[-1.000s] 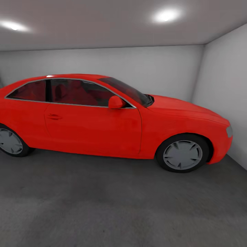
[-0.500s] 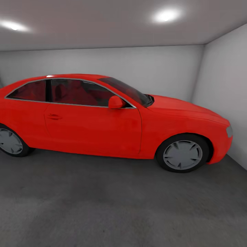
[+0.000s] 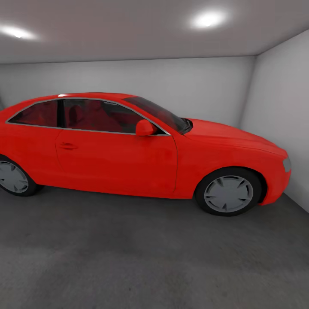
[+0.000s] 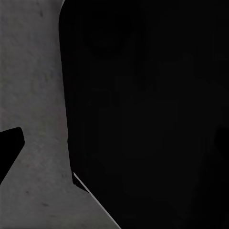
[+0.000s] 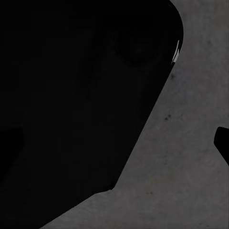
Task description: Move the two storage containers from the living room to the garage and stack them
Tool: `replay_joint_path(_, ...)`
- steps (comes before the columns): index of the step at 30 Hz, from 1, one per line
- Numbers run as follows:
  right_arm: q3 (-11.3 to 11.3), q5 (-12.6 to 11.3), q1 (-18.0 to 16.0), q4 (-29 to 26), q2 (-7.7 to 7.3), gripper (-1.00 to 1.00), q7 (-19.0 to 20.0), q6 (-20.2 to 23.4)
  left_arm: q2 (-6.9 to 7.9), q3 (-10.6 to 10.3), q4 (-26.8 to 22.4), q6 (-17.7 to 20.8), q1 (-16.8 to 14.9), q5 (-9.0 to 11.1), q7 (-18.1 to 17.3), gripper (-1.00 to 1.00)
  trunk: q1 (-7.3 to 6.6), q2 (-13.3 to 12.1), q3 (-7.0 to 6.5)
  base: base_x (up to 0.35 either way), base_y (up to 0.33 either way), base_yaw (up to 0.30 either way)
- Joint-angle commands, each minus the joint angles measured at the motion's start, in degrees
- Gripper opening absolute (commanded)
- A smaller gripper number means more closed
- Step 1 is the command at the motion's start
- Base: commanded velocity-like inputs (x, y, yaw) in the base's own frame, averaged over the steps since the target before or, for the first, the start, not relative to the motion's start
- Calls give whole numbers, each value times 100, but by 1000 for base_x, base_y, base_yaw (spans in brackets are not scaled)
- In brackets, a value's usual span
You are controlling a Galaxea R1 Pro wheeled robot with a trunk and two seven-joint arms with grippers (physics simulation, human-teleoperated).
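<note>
A red car (image 3: 141,150) stands side-on across the garage, its rear wheel (image 3: 12,177) at the left and its front wheel (image 3: 228,194) and nose toward the white wall (image 3: 279,111) at the right. Rough grey concrete floor (image 3: 141,253) spreads in front of it. Each wrist view shows a dark shape over that floor; whether either gripper is wide or narrow I cannot tell.

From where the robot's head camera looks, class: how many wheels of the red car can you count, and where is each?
2. The grey-hubbed front wheel sits under the shiny red coupe car near the right wall; the rear wheel is cut off at the picture's left edge. Far-side wheels are hidden.
</note>
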State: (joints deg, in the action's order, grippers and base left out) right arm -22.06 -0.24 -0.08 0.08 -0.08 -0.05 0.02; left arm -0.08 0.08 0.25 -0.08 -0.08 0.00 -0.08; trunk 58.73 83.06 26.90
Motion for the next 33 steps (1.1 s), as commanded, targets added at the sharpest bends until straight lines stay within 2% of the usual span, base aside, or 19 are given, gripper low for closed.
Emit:
replay_joint_path(1,-26,-2,-1,0,-1,100,0,0,0,1,1,-1,-1,0,-1,100,0,2,3,0,0,0)
replay_joint_path(33,-26,-2,-1,0,-1,100,0,0,0,1,1,-1,-1,0,-1,100,0,2,3,0,0,0)
